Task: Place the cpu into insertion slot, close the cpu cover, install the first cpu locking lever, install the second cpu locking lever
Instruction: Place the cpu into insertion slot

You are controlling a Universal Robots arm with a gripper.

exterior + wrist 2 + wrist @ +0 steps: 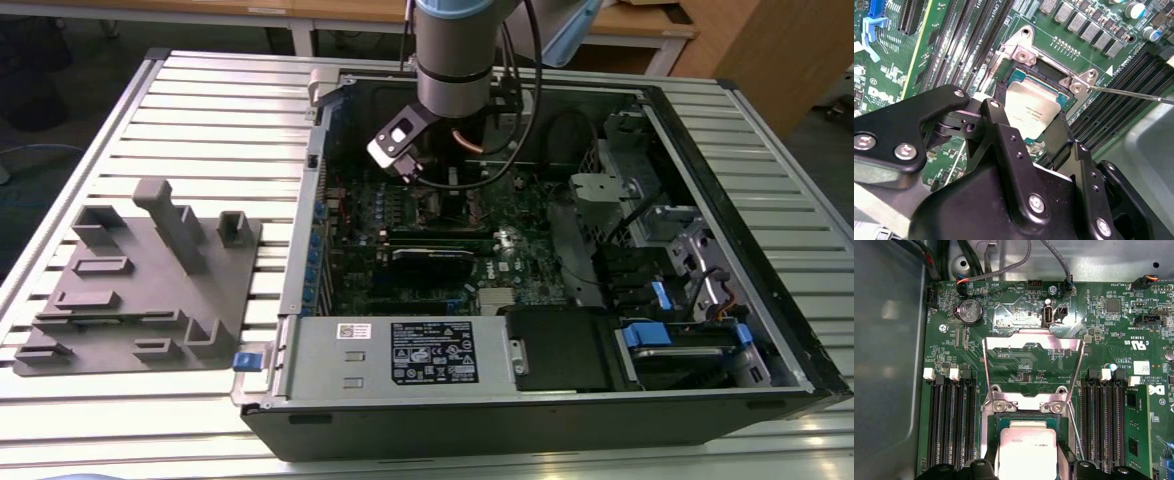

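Arm: the robot arm (461,60) reaches down from above into the open computer case (310,220), over the far part of the green circuit board (400,215).
Gripper: in both wrist views the black gripper (1028,118) (1029,467) straddles the cpu, with its two sides close against opposite edges of the chip. Whether it clamps the chip or stands just free of it cannot be told.
Cpu: the cpu (1034,107) (1026,450) lies flat with its dull silver face up, inside the insertion slot, and a narrow green margin shows around the metal.
Insertion slot: the insertion slot (1046,70) (1026,416) is a black square socket in the board. The chip covers most of it, and two silvery screwed brackets (1026,405) sit just beyond one edge.
Cpu cover: the cpu cover (1029,340) is swung open away from the socket, and the board shows through its square cut-out.
Locking lever: a thin metal rod (1134,92) (1076,432) slants out from beside the socket, apart from the cover.
Memory slots: rows of long black slots (951,425) flank the socket on both sides.
Battery: a coin cell (969,310) sits near a corner of the board, well apart from the socket.
Case surroundings: a grey box with a black label (400,350) fills the near edge of the case. A grey fixture plate (134,290) lies on the slatted table (200,100) towards the exterior view's left.
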